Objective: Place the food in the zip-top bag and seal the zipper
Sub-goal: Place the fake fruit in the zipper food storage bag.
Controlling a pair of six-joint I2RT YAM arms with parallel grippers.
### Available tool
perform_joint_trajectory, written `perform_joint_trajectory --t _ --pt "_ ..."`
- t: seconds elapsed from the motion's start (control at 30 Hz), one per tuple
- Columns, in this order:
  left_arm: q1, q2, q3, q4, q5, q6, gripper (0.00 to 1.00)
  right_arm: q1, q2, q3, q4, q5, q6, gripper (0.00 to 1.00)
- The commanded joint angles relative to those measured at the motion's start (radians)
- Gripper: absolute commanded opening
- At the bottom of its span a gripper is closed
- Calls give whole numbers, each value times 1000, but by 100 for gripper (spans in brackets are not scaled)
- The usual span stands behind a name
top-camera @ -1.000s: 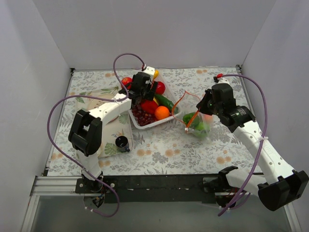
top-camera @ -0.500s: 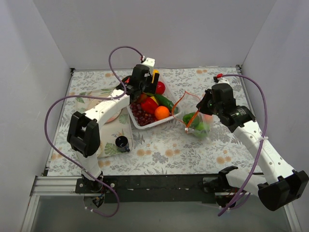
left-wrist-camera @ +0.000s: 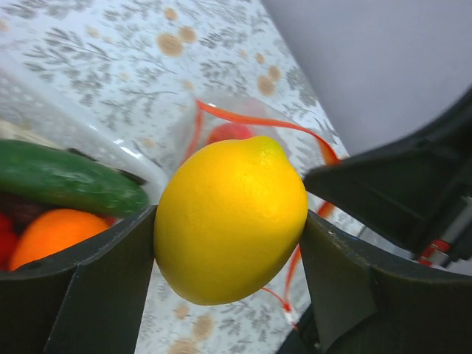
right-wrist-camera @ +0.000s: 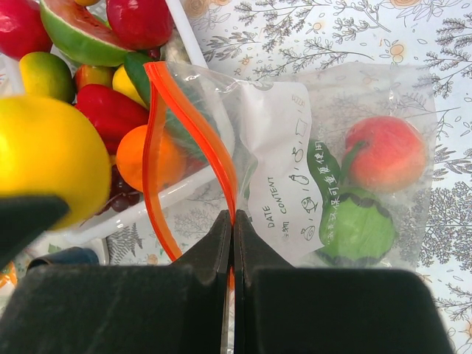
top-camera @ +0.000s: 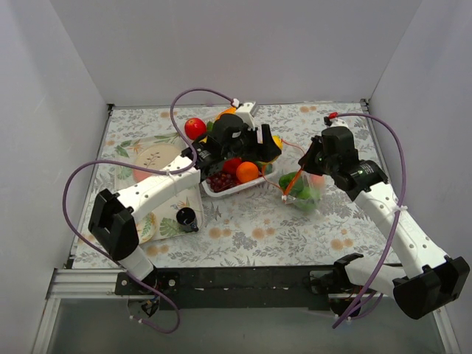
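Centre of overhead view: left hand (top-camera: 259, 144) clamped around yellow lemon (left-wrist-camera: 230, 220), over right end of white tray (top-camera: 221, 191) heaped with fruit (top-camera: 247, 171). Just right, right hand (right-wrist-camera: 231, 221) pinching zipper (right-wrist-camera: 188, 122), zip-top bag (right-wrist-camera: 295, 169) mouth agape, on floral bench (top-camera: 243, 221).

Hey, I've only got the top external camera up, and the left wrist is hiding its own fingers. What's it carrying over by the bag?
Observer: A yellow lemon, clamped between the left gripper's fingers.
Operator: Is the bag's mouth open?
Observer: Yes. The right wrist view shows the right gripper pinching one side of the zipper. The other side bows away, so the zip-top bag gapes open.
Operator: What's already inside?
Observer: A red peach-like fruit and, below it in that view, a green fruit.
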Motion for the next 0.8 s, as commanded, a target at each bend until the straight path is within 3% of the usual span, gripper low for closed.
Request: perform_joint_trajectory --t 0.0,0.13,0.27,0.37,0.5,0.77 --pt "-71 -21 -28 83 33 -129 47 4 4 29 40 -3 -3 1" --pt "-97 22 -34 118 13 -172 50 4 0 33 36 -4 2 1" --pt "-129 62 -23 144 -18 -178 65 4 -7 45 25 -4 3 1" --pt "-139 95 -9 156 -26 -183 69 3 -10 51 17 -3 5 1" --pt "-148 101 -1 168 -38 -183 94 3 -22 40 14 2 5 1" --pt "-151 50 -6 170 -39 -152 98 4 -28 26 19 5 3 1"
